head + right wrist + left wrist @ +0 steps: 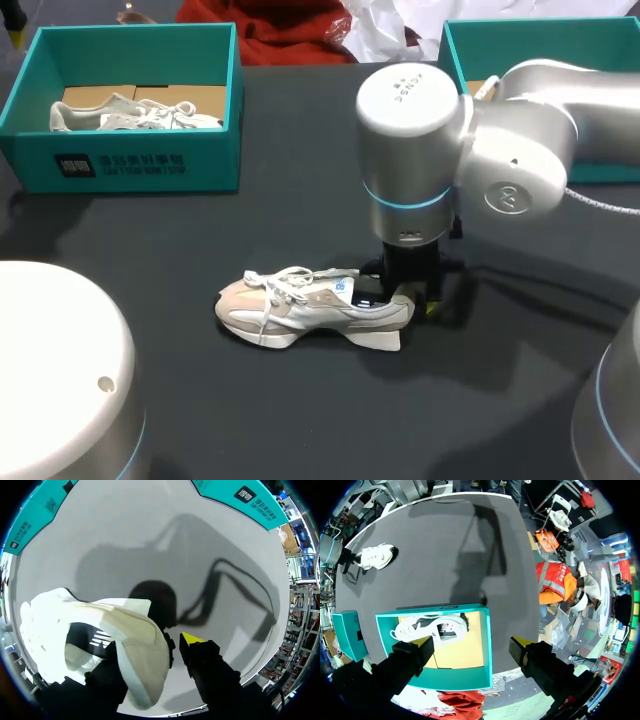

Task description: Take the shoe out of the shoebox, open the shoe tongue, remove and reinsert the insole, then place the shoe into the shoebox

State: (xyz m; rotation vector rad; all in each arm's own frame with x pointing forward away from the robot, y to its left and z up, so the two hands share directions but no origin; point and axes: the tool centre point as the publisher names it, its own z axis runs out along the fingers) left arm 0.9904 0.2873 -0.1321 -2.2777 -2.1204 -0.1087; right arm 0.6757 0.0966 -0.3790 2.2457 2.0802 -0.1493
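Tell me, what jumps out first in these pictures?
A cream and white laced sneaker lies on its sole in the middle of the black table, with the right arm's gripper down at its heel. At the table's far left a teal cardboard shoebox holds a second white sneaker, and the left gripper hangs open over it.

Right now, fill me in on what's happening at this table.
The right arm's claw is down at the heel of a beige-and-white lace-up sneaker that sits on the black table, outside the boxes. Whether the claw actually grips the sneaker is unclear. The left claw hangs open above the teal cardboard shoebox, which holds a second white sneaker.
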